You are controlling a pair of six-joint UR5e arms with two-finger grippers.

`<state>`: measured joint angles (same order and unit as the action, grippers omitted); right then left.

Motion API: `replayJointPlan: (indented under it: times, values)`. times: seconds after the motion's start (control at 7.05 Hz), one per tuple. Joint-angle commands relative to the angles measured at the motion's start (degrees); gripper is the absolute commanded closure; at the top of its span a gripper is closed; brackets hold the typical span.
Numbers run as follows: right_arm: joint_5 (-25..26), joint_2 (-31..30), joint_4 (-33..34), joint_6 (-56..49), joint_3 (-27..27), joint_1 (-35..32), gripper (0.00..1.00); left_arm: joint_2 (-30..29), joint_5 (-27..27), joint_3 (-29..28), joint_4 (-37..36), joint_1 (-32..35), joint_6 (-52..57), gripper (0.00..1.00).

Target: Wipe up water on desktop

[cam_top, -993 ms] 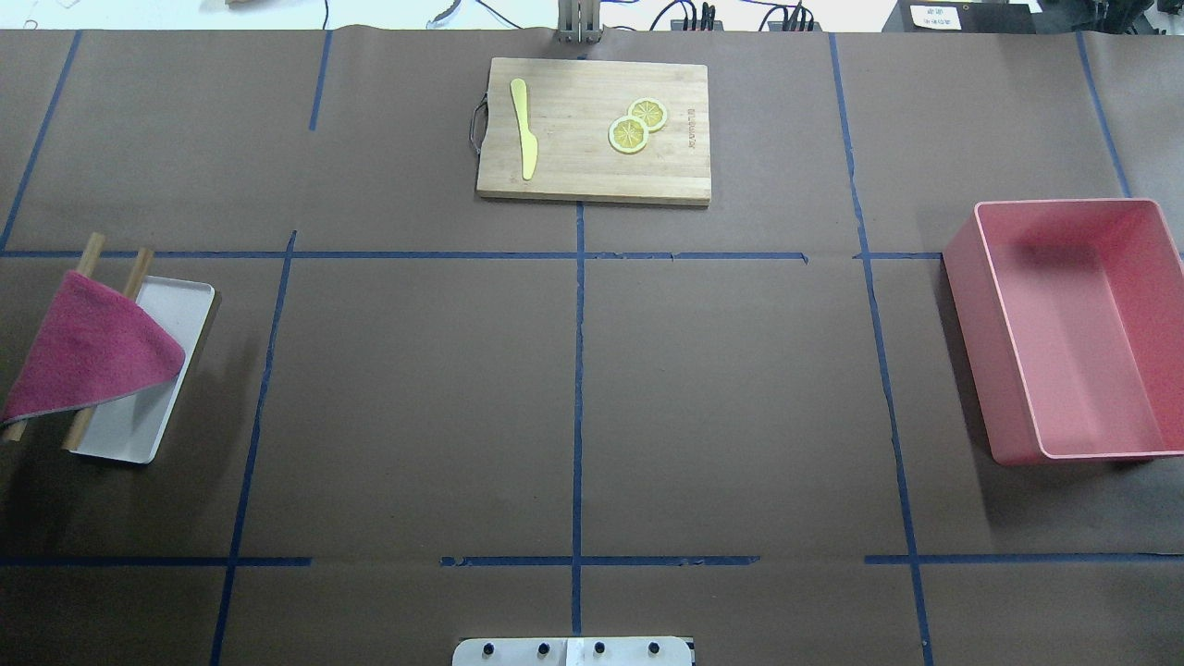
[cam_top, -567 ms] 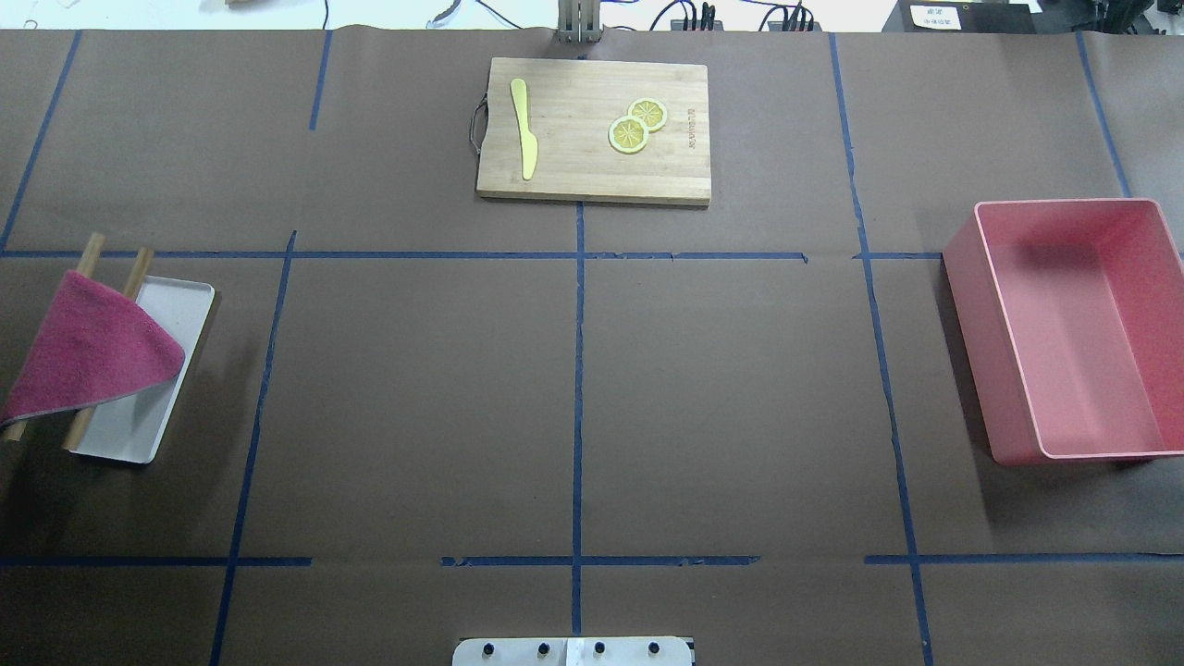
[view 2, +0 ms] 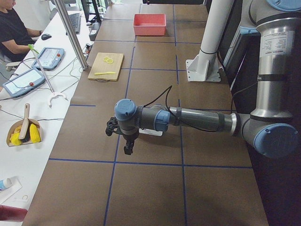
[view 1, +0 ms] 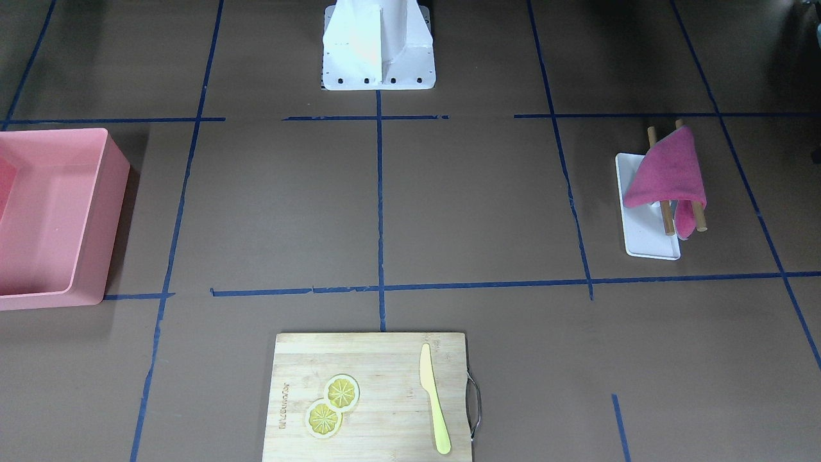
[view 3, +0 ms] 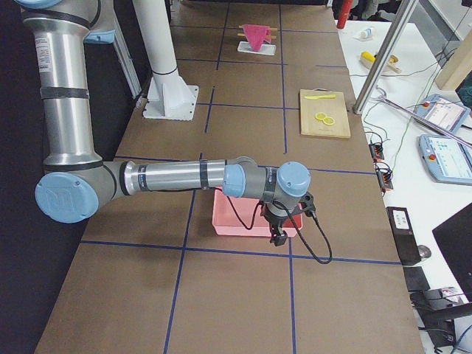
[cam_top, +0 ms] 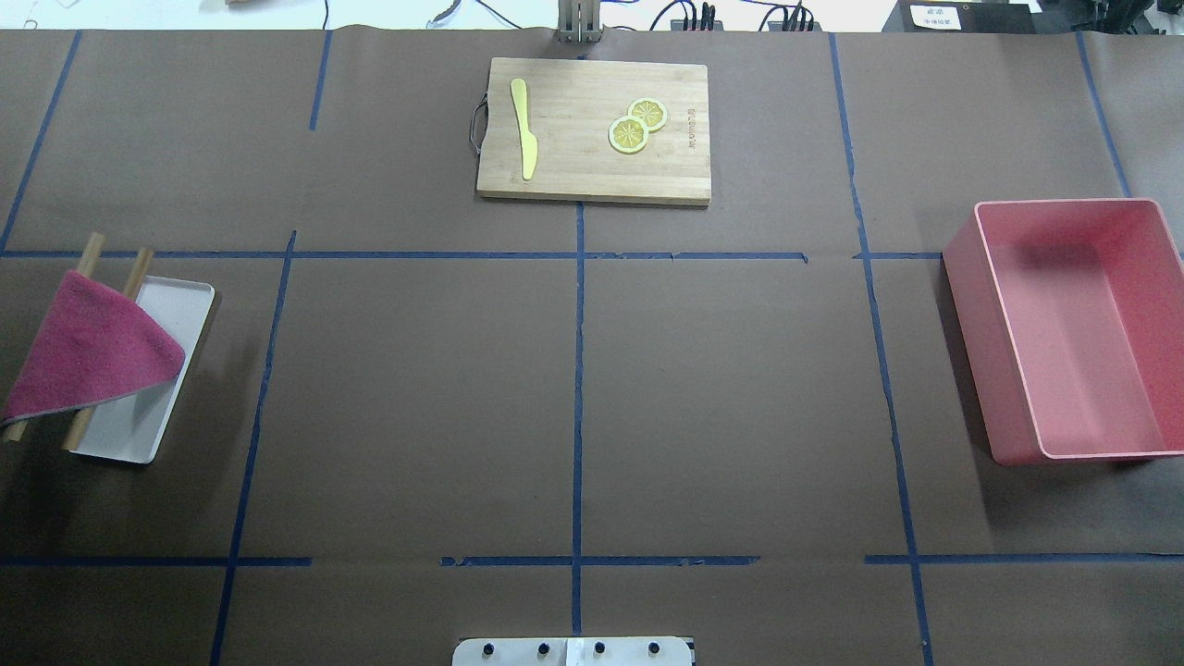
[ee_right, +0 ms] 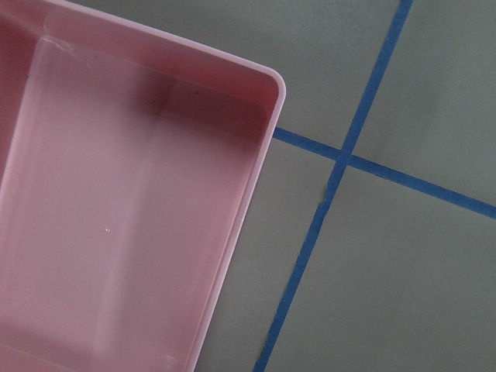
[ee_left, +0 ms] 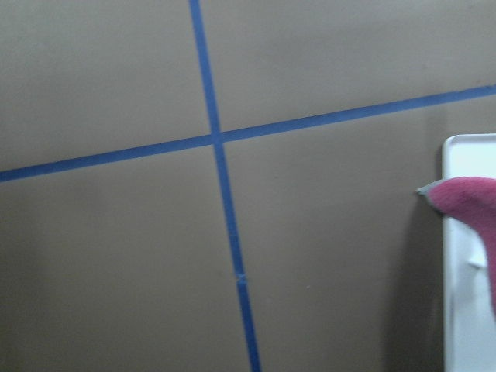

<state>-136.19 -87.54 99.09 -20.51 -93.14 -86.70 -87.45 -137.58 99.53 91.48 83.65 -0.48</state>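
The desktop (cam_top: 416, 398) is a dark-brown surface crossed by blue tape lines; I see no water on it. A magenta cloth (cam_top: 88, 356) hangs over two wooden rods above a white tray (cam_top: 129, 435) at the left; it also shows in the front view (view 1: 667, 170) and at the edge of the left wrist view (ee_left: 469, 198). My left gripper (view 2: 128, 149) hangs above the desktop near that tray. My right gripper (view 3: 279, 237) hangs over the near edge of the pink bin (view 3: 240, 221). Both show only in side views, so I cannot tell if they are open or shut.
The pink bin (cam_top: 967, 333) stands empty at the right. A bamboo cutting board (cam_top: 573, 162) at the far middle carries a yellow knife (cam_top: 524, 129) and two lemon slices (cam_top: 636, 127). The robot's base plate (cam_top: 573, 652) sits at the near middle edge.
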Motion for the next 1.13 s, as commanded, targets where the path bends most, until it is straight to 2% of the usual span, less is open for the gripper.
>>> replayJointPlan:
  times: [0.0, 0.28, 0.43, 0.99]
  values:
    - [-0.1, -0.4, 0.0, 0.0, -1.1, 0.0, 0.0, -0.3, -0.1, 7.1, 0.4, -8.9, -15.2, 0.0]
    - [0.0, -0.8, 0.0, 0.3, -1.6, 0.0, 0.0, -0.2, 0.2, 9.8, 0.4, -14.5, -19.7, 0.0]
    - [-0.1, -0.9, 0.1, 0.6, -2.7, 0.0, 0.0, -0.5, 2.0, 10.1, 0.5, -16.5, -22.1, 0.0]
    - [-0.2, -1.1, 0.1, 0.9, -2.7, 0.0, 0.0, -2.6, 5.3, 8.5, 0.5, -21.3, -23.5, 0.07]
